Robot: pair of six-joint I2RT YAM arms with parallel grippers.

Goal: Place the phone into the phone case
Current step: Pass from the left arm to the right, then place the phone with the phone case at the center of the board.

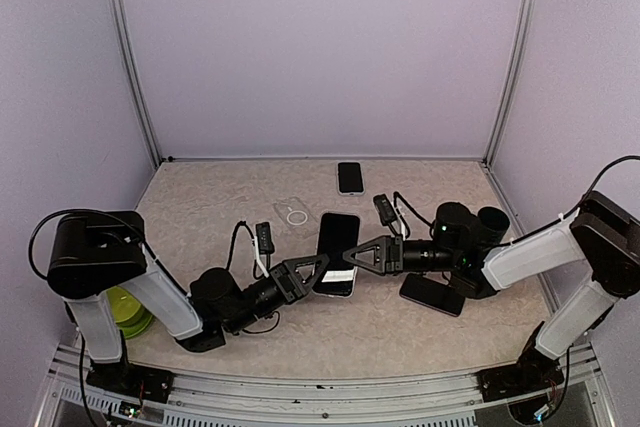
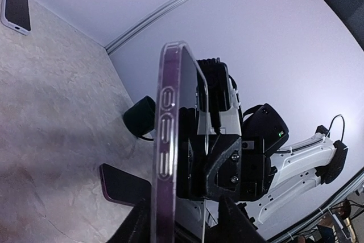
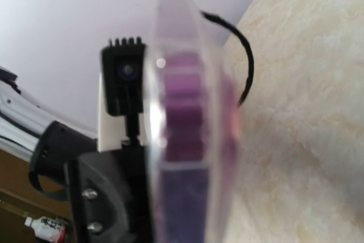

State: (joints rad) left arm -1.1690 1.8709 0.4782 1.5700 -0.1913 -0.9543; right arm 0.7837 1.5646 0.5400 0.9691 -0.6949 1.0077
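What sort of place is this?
Probably a lab test booth for robots: plain walls on metal posts enclose a table. Of the left arm and right arm, bolted at its near edge, only the right grips a phone. Spare phones lie around.

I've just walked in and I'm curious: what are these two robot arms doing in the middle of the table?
The right arm is holding one purple-edged, black-screened phone. The left pincer is open around it on the left and the right pincer grips it from the right. A clear plastic case appears to wrap its edge already, though I can't tell if it is fully seated.
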